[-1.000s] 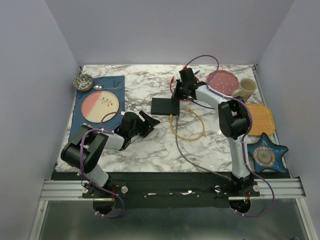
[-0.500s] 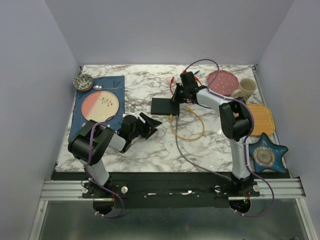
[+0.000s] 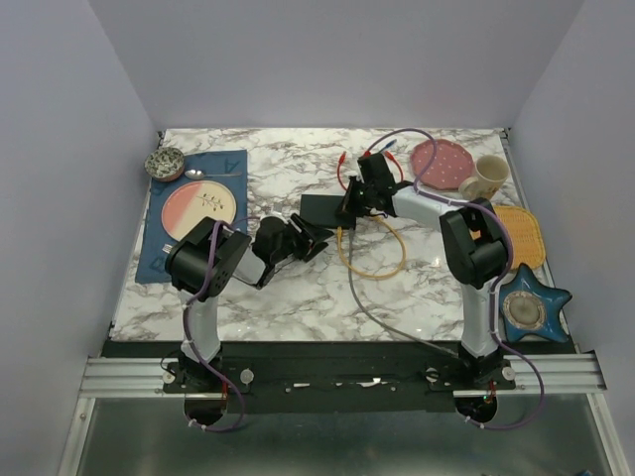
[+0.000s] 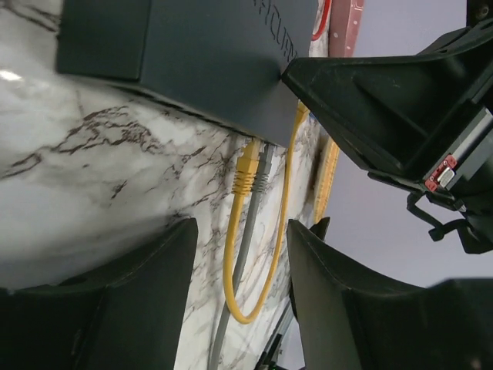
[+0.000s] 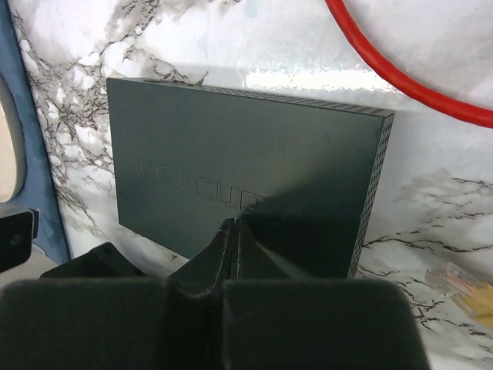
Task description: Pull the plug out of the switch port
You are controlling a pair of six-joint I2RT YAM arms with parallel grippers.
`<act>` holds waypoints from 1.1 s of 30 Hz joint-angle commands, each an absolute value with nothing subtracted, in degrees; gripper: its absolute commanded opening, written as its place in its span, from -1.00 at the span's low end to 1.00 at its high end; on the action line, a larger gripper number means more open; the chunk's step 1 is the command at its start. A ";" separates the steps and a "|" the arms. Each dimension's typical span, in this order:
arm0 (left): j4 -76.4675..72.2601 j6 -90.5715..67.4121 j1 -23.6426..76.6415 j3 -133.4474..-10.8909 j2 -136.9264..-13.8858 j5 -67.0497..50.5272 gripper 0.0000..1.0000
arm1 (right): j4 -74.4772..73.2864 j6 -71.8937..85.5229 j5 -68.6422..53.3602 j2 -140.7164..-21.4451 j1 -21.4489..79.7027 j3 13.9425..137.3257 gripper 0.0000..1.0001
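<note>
The switch (image 3: 323, 207) is a flat black box near the table's middle, also in the left wrist view (image 4: 192, 54) and the right wrist view (image 5: 246, 185). A grey plug (image 4: 263, 163) meets its socket edge, with a yellow plug (image 4: 245, 173) lying close beside it; I cannot tell which is seated. My left gripper (image 3: 314, 238) (image 4: 240, 289) is open just short of that edge, and both cables lie just beyond its fingertips. My right gripper (image 3: 349, 202) (image 5: 235, 225) is shut, its tips resting on the switch's top.
The yellow cable (image 3: 372, 266) loops right of the switch and the grey cable (image 3: 387, 322) runs to the near edge. A red cable (image 3: 343, 171) lies behind. There is a plate (image 3: 198, 206) on a blue mat, a bowl (image 3: 165, 163), a pink plate (image 3: 442, 159), a mug (image 3: 486, 174) and a star dish (image 3: 531, 307).
My left gripper has travelled right, up to the switch's socket edge, and its jaws have narrowed a little. My right gripper has slid slightly toward the near edge over the switch.
</note>
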State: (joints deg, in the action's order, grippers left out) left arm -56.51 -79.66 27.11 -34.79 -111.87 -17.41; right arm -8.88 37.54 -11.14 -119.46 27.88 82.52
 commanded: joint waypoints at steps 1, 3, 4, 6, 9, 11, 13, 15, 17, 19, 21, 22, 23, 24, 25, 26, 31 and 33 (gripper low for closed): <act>-56.07 -80.33 28.39 -37.61 -115.57 -17.58 0.23 | -16.78 36.30 -6.60 -119.36 28.39 80.86 -0.99; -56.25 -81.03 28.48 -38.14 -116.89 -17.58 0.22 | -20.12 36.47 -3.44 -119.18 28.39 81.74 -0.99; -56.25 -81.12 28.56 -38.84 -117.33 -17.67 0.21 | -20.82 36.30 -2.30 -118.66 28.30 81.74 -0.99; -56.34 -81.82 28.65 -39.46 -118.91 -17.84 0.20 | -21.88 36.04 1.30 -118.04 28.21 80.86 -0.99; -56.25 -82.35 28.92 -41.22 -120.75 -17.76 0.19 | -22.15 36.03 2.20 -117.07 27.60 79.64 -0.99; -55.99 -82.62 29.09 -42.36 -121.55 -17.32 0.18 | -22.06 35.95 1.32 -117.07 27.33 79.45 -0.99; -55.90 -83.05 29.44 -43.50 -122.78 -16.97 0.16 | -22.06 36.21 0.79 -116.98 27.33 79.19 -0.99; -55.90 -83.32 29.62 -44.21 -123.74 -16.96 0.14 | -21.88 36.39 0.35 -117.16 27.33 79.10 -0.99; -56.34 -83.58 29.71 -45.09 -124.19 -16.88 0.11 | -21.71 36.47 0.26 -117.25 27.33 79.19 -0.99; -56.86 -83.85 29.79 -45.44 -124.89 -16.96 0.08 | -21.62 36.56 0.26 -117.60 27.33 79.28 -0.99; -57.39 -84.11 29.79 -45.70 -125.59 -16.88 -0.02 | -21.62 36.65 -1.30 -117.68 27.33 79.28 -0.99; -58.26 -84.29 29.79 -45.62 -125.77 -16.88 -0.06 | -21.53 36.65 -1.49 -117.86 27.33 79.28 -0.99; -58.62 -84.55 29.79 -45.53 -125.95 -16.96 -0.14 | -21.53 36.65 -1.76 -117.95 27.33 79.36 -0.99; -59.06 -84.99 29.79 -45.53 -126.38 -16.96 -0.17 | -21.45 36.74 -1.84 -117.95 27.33 79.37 -0.99; -60.02 -85.16 29.79 -45.35 -126.47 -17.05 -0.20 | -21.45 36.83 -1.93 -118.12 27.33 79.37 -0.99; -60.46 -85.43 29.79 -45.35 -126.65 -16.96 -0.26 | -21.27 36.83 -2.02 -118.30 27.33 79.37 -0.99; -62.92 -86.66 29.79 -45.35 -127.88 -17.05 -0.42 | -21.09 36.83 -2.55 -118.39 27.33 79.01 -0.99; -63.72 -86.92 29.79 -45.26 -128.14 -17.23 -0.54 | -20.83 36.83 -2.90 -118.48 27.33 78.66 -0.99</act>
State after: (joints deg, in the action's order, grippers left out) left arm -64.01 -85.52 29.39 -45.39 -125.08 -17.67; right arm -15.79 37.50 -3.01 -116.11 27.64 81.34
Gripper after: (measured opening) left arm 0.277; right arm 0.011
